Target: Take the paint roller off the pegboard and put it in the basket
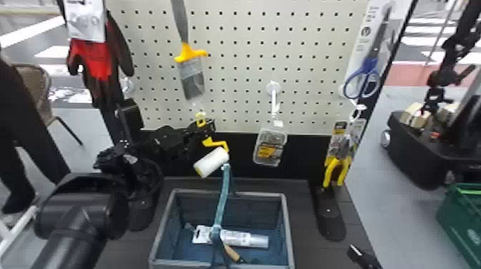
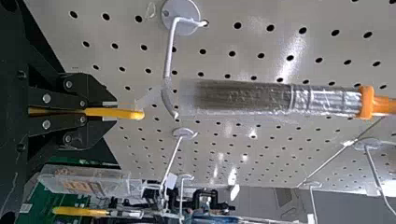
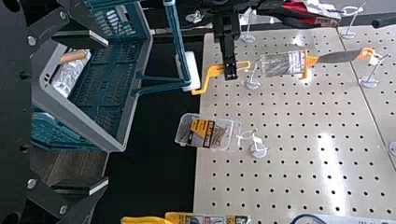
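In the head view my left gripper (image 1: 212, 127) is at the pegboard's lower part, shut on the yellow handle of the paint roller (image 1: 212, 162). The white roller sleeve hangs below it, just above the raised basket handle. In the left wrist view, the left gripper (image 2: 116, 112) has the yellow handle end (image 2: 130, 113) between its fingers; a faint clear strip lies between that end and a metal hook (image 2: 169, 70). My right gripper (image 1: 361, 255) is at the head view's lower right; in the right wrist view the right gripper (image 3: 103, 113) stands open with nothing held. The basket (image 1: 232, 193) stands below the board.
A tube (image 1: 247, 239) and a wooden-handled tool (image 1: 232, 252) lie in the basket, whose teal handle (image 1: 222, 196) stands up. A paintbrush (image 1: 191, 77) hangs above the left gripper. A clear box (image 1: 271, 146), yellow-handled pliers (image 1: 336, 168), scissors (image 1: 361, 86) and gloves (image 1: 95, 64) hang around.
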Motion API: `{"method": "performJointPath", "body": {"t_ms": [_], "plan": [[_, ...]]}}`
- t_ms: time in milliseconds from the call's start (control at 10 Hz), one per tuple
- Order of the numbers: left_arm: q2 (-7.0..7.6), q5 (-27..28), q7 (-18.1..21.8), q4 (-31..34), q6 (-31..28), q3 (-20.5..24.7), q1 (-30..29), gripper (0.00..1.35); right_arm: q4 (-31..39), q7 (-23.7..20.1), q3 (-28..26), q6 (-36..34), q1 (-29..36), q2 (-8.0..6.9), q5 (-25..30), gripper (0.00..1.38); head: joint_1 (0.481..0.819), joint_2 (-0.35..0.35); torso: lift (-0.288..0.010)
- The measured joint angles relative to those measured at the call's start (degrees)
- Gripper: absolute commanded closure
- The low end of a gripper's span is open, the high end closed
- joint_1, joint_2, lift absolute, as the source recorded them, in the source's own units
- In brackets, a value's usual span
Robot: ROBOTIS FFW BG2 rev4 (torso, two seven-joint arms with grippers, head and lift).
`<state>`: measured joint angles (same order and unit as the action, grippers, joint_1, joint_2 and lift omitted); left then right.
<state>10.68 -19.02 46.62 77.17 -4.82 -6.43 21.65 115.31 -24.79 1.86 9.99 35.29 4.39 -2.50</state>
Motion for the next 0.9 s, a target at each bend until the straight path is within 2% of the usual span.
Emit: {"method": "performJointPath", "body": {"t_ms": [900], "plan": [[0.5,0.4,-0.9,12.2,-1.3,2.2,-4.9,1.22,0.5,0.1,-0.5,-0.8,1.0,0.04,0.0,0.25,0.549,0.0,-0.1]]}}
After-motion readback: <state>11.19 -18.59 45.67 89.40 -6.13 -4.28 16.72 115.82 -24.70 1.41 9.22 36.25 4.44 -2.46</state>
